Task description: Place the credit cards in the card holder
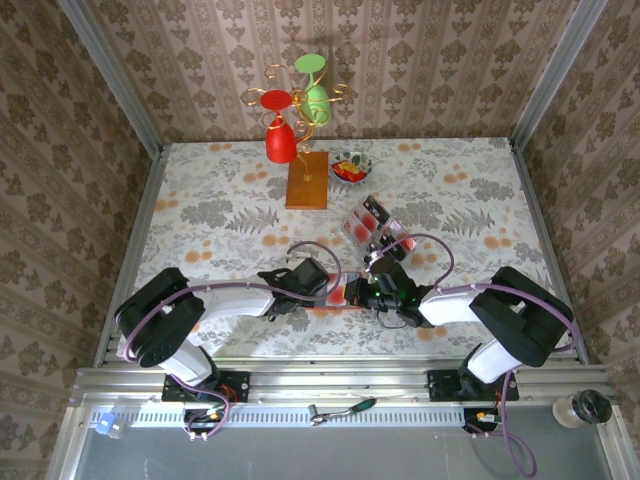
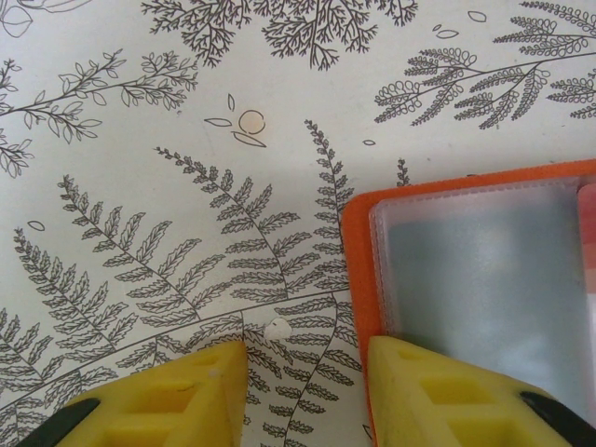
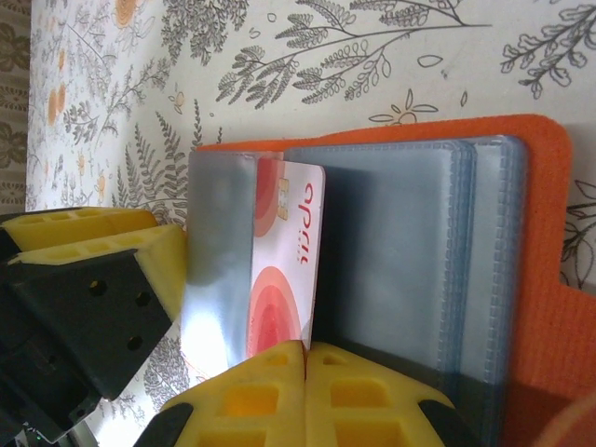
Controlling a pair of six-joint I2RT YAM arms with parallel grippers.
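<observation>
Right gripper (image 3: 305, 358) has its fingers pressed together, and the near edge of a pale card (image 3: 284, 270) with red blotches runs into the seam between them, so you appear to be pinching it. That card sits partway inside a clear sleeve (image 3: 219, 242) of the orange card holder (image 3: 540, 279), which lies open on the table between the arms. Your left gripper (image 2: 307, 358) stands with jaws apart, one finger on the holder's edge, the other over bare cloth. More credit cards (image 1: 357, 231) wait in the clear tray (image 1: 388, 222) beyond, so you are early in the job.
</observation>
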